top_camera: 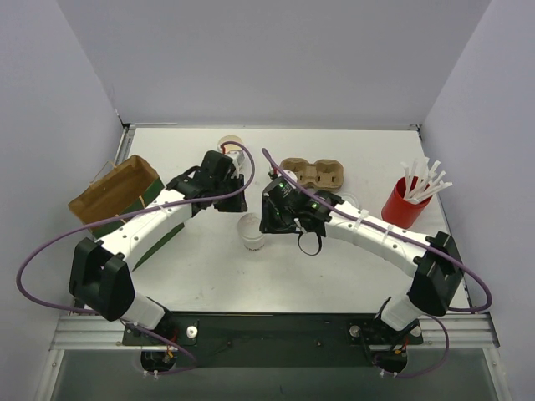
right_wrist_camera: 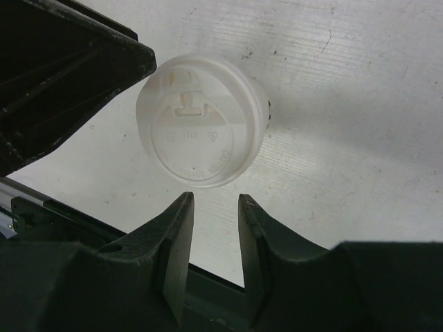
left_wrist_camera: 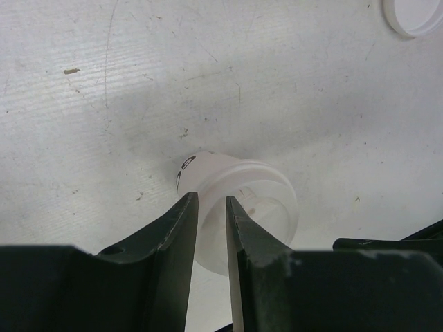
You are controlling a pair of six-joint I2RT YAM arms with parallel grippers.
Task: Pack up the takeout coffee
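Note:
The takeout coffee cup (top_camera: pixel 251 232) stands upright mid-table, white, with its round white lid on. In the left wrist view the cup (left_wrist_camera: pixel 249 197) sits just beyond my left gripper (left_wrist_camera: pixel 212 200), whose jaws stand a narrow gap apart and hold nothing. In the right wrist view the lidded cup (right_wrist_camera: pixel 201 128) is just ahead of my right gripper (right_wrist_camera: pixel 216 199), which is slightly open and empty. From above, the left gripper (top_camera: pixel 240 205) is behind and left of the cup. The right gripper (top_camera: pixel 267 219) is close on its right.
A brown paper bag (top_camera: pixel 113 192) lies at the left edge. A second open white cup (top_camera: pixel 230 144) stands at the back. The brown two-hole carrier (top_camera: pixel 313 173) is back centre. A red cup of white straws (top_camera: pixel 405 200) is at the right. A loose white lid (left_wrist_camera: pixel 415 17) lies nearby.

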